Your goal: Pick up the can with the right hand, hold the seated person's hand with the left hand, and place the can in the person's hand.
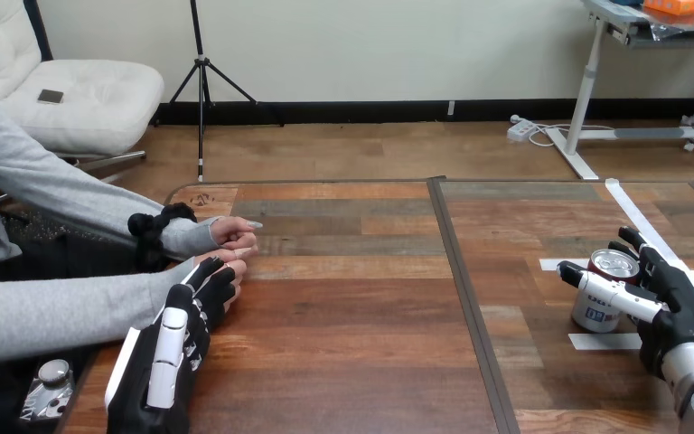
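A silver can (613, 264) with a red top stands upright on the table's right side, among white tape marks. My right hand (678, 303) is open around it, with the thumb across its near side and the fingers round its far side. At the left, the person's nearer hand (239, 268) rests on the table, and my left hand (176, 344) is held back-up over its wrist end, not touching it. The person's farther hand (232, 233) lies loosely curled just beyond, apart from mine.
White tape strips (596, 342) mark the spot around the can. A dark seam (465, 298) runs front to back down the table's middle. The bare wooden tabletop (352, 316) stretches between my two hands.
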